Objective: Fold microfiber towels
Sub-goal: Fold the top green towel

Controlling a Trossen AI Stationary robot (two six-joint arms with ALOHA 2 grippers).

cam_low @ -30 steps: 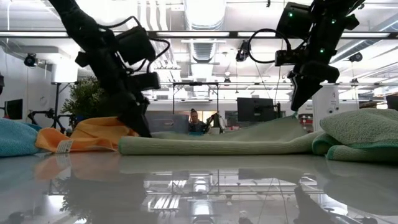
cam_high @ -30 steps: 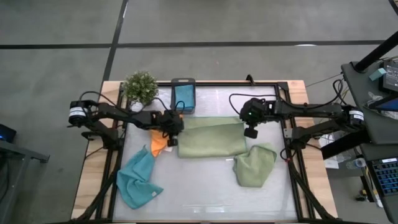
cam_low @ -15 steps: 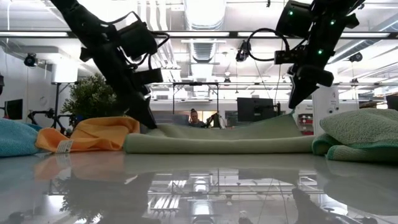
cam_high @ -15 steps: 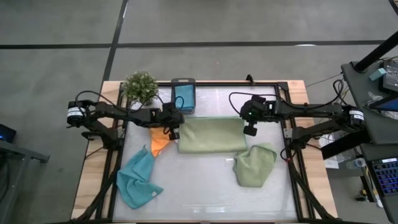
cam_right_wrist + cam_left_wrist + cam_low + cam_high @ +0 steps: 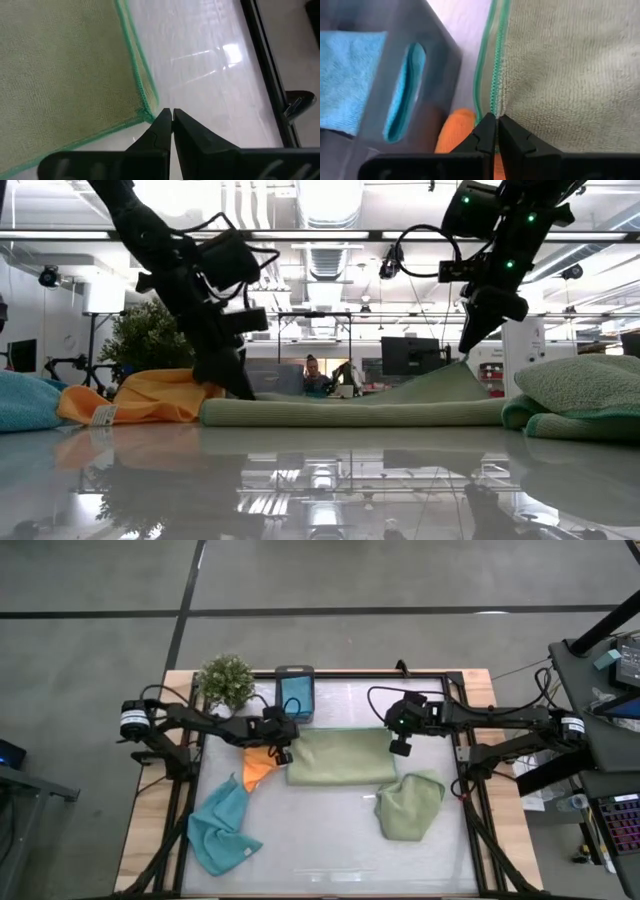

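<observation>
A sage green towel lies folded in half at the table's middle. My left gripper is shut at its far left corner, and my right gripper is shut at its far right corner. In the low view the right corner rises to my right gripper, while my left gripper is low on the table. An orange towel, a light blue towel and a second, crumpled sage green towel lie on the table. My left gripper pinches the towel's green-stitched left edge near its far corner between its two fingers, coming slanting down from the left. Two stitched edges show side by side there. The towel lies on the table. My right gripper pinches the towel's far right corner between its two fingers, slanting down from the right. That corner is lifted off the table; the rest of the towel lies flat.
A small dark grey box with a light blue towel inside stands at the far edge, right behind my left gripper. A little potted plant stands at the far left. A black frame borders the table. Bare table lies toward the near edge.
Both grippers have gone a little toward the table's far edge with the towel's held edge. The towel, which had a slanted loose upper layer, now lies as a neat folded rectangle. Both grippers stay shut.
</observation>
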